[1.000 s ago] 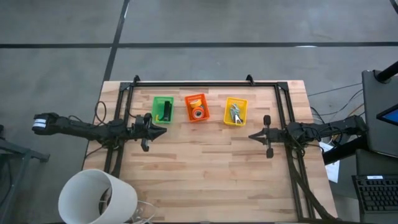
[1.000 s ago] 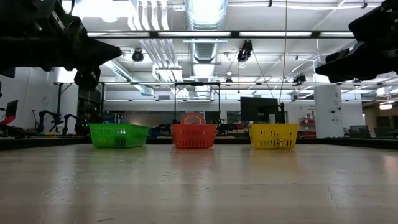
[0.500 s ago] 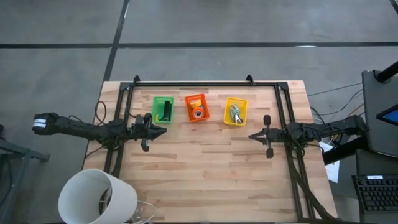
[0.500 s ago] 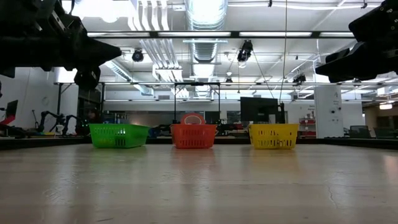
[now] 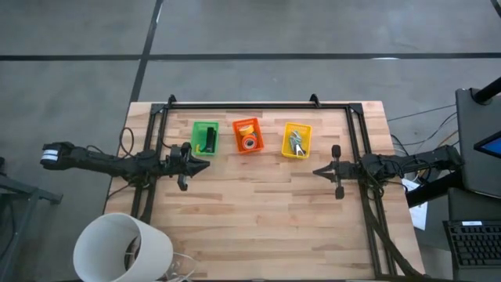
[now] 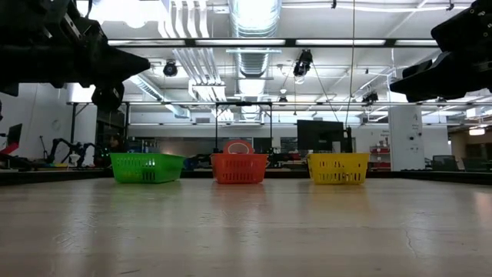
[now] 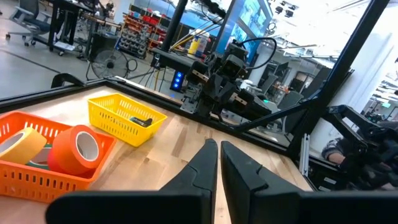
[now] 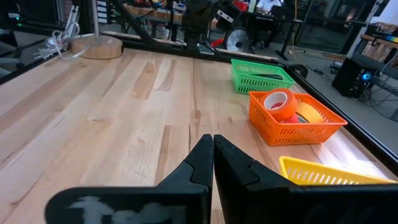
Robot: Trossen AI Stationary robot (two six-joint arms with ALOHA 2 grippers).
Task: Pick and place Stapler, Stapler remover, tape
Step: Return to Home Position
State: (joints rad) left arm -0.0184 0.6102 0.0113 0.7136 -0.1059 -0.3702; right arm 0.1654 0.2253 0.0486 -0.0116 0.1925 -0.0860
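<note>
Three small baskets stand in a row at the table's far side. The green basket (image 5: 205, 138) holds the black stapler (image 5: 210, 142). In the orange basket (image 5: 247, 135) lie the tape rolls, a red-orange one (image 8: 280, 102) and a yellow one (image 8: 309, 113). A greyish stapler remover (image 5: 297, 144) lies in the yellow basket (image 5: 297, 141). My left gripper (image 5: 205, 164) hovers shut just near of the green basket, above the table. At the right, my right gripper (image 5: 317, 171) hovers shut, near and right of the yellow basket. Neither holds anything.
A black frame (image 5: 243, 104) runs along the table's far edge and down both sides. A large white round shade (image 5: 121, 247) sits at the near left corner. Bare wood (image 5: 258, 211) fills the middle and near part of the table.
</note>
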